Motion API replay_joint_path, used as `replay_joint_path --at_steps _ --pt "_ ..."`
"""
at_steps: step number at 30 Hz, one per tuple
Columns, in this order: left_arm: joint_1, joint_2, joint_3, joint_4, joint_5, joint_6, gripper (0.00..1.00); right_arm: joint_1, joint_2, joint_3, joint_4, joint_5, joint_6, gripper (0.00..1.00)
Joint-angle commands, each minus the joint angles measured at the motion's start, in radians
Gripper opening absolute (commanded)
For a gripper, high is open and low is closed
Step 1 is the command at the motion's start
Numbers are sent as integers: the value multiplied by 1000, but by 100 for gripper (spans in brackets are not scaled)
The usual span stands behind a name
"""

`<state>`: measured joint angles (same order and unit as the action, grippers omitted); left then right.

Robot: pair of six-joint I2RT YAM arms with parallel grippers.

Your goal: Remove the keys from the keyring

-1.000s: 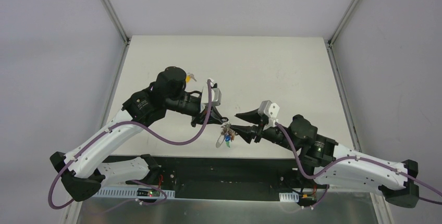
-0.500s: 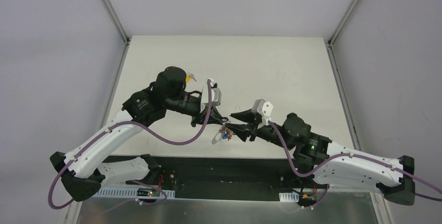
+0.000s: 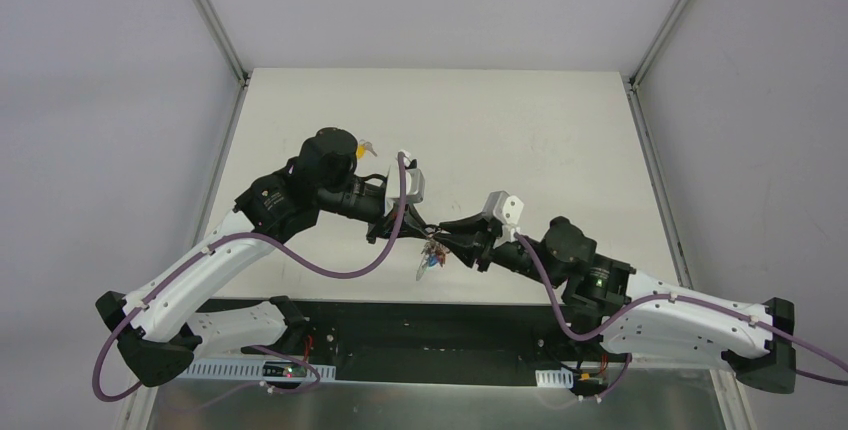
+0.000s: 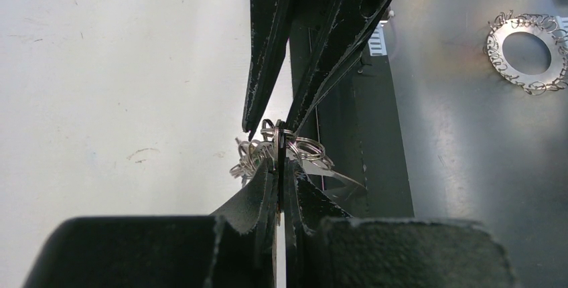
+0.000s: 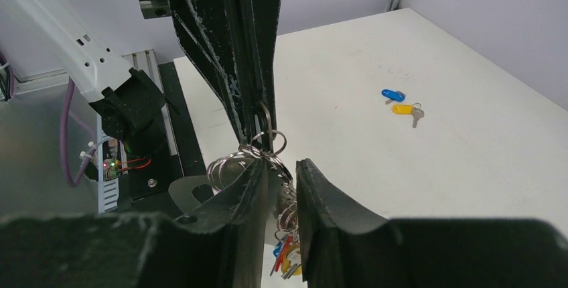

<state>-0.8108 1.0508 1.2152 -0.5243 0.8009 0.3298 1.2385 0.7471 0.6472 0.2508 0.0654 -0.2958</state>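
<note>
pale table [image 3: 520, 130], grey walls. left gripper [image 4: 280, 171] is pinched tight on the keyring [image 4: 305, 146] in midair. right gripper [image 4: 269, 126] meets it tip to tip, narrowly parted around the ring, keys [image 5: 287, 256] dangling below. looks mid-removal. next up, i'd guess: pinch one key and slide it round the coil.

A white table [image 3: 520, 120] is lying between plain grey walls [image 3: 90, 100]. A slanting aluminium post [image 3: 210, 18] is rising from its far left corner and another post [image 3: 672, 15] from its far right corner. A black strip [image 3: 420, 325] is running along the near edge, with a shiny metal sheet [image 3: 400, 408] and a perforated rail [image 3: 235, 370] lying beyond it. On that sheet, a wire-fringed metal disc [image 4: 494, 47] is circling a round hole. A faint scuff [image 4: 137, 154] is showing on the tabletop.
</note>
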Motion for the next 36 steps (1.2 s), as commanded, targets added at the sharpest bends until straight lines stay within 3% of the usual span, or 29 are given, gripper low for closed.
replay_joint_path --at_steps 1,11,20,36 --pt "-5 -33 23 28 10 14 0 -4 -33 41 46 9 16 28" --pt "-4 -33 29 27 9 15 0 -4 -81 18 25 26 23 29" --pt "-5 -30 37 27 12 12 0 -4 -41 44 14 -20 21 34" --pt "-5 -30 43 28 26 10 0 -4 -5 60 15 -20 10 33"
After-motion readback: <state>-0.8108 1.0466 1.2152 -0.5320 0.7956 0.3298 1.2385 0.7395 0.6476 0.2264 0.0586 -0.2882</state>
